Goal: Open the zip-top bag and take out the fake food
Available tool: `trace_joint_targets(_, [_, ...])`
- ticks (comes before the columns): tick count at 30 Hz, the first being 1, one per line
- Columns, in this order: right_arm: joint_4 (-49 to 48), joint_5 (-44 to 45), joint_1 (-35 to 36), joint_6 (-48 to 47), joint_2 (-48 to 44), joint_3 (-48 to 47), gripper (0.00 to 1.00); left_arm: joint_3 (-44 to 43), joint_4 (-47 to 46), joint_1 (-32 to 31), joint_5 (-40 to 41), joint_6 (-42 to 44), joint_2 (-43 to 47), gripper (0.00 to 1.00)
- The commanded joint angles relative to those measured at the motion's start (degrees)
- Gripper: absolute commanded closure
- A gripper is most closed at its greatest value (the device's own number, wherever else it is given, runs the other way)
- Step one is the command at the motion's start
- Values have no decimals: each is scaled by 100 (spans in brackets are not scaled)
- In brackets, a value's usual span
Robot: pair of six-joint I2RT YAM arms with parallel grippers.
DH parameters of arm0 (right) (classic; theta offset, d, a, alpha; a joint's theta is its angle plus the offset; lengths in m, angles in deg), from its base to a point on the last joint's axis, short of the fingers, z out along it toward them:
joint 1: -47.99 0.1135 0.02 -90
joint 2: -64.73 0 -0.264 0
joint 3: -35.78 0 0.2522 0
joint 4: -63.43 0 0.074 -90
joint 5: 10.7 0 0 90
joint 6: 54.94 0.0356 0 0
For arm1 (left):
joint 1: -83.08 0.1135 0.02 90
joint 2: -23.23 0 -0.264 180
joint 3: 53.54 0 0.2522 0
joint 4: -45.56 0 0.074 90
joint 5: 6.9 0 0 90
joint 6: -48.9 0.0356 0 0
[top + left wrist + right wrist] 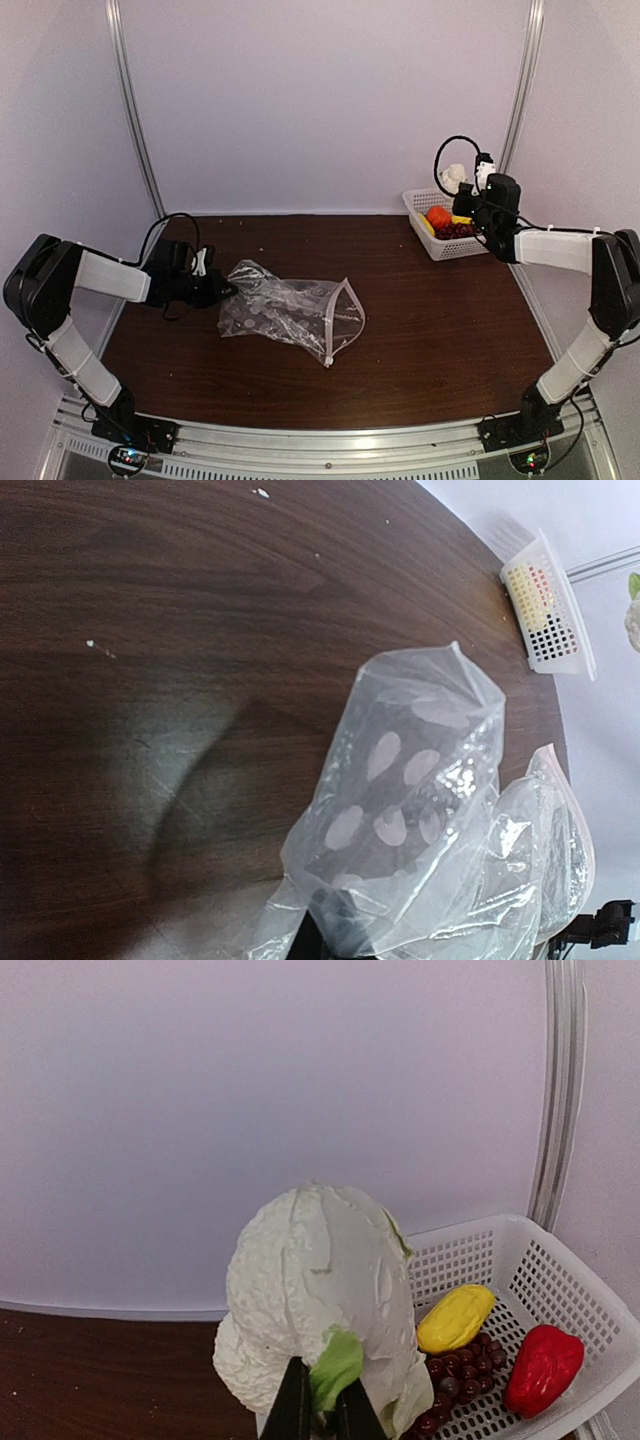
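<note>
Zip-top bag veils the left end effector (a dark blur).

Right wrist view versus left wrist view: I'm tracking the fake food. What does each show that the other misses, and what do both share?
Right wrist only: the right gripper's pinch on the white cabbage toy, with a yellow piece, a red piece and grapes in the white mesh basket. Left wrist only: the zip-top bag, crumpled, seemingly empty. Shared: that cabbage (from the left, only part of it), that basket (from the left, only colours through its mesh) and the dark table.
</note>
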Motion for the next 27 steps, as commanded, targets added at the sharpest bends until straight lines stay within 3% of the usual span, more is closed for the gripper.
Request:
trace_joint_targets(1, [201, 76, -417, 112, 607, -422, 100, -72, -112, 39, 53, 29, 58, 100])
trace_joint_targets(10, [429, -2, -1067, 375, 1635, -1052, 100, -120, -108, 39, 20, 69, 19, 100])
trace_joint_targets(15, [551, 378, -1280, 367, 1915, -1151, 98, -144, -105, 38, 7, 87, -26, 100])
trace_joint_targets(21, [801, 407, -1290, 323, 1994, -1275, 55, -142, -192, 38, -122, 77, -88, 100])
trace_joint_targets(27, [846, 77, -1286, 426, 1510, -1008, 42, -99, -274, -54, -364, 161, -22, 100])
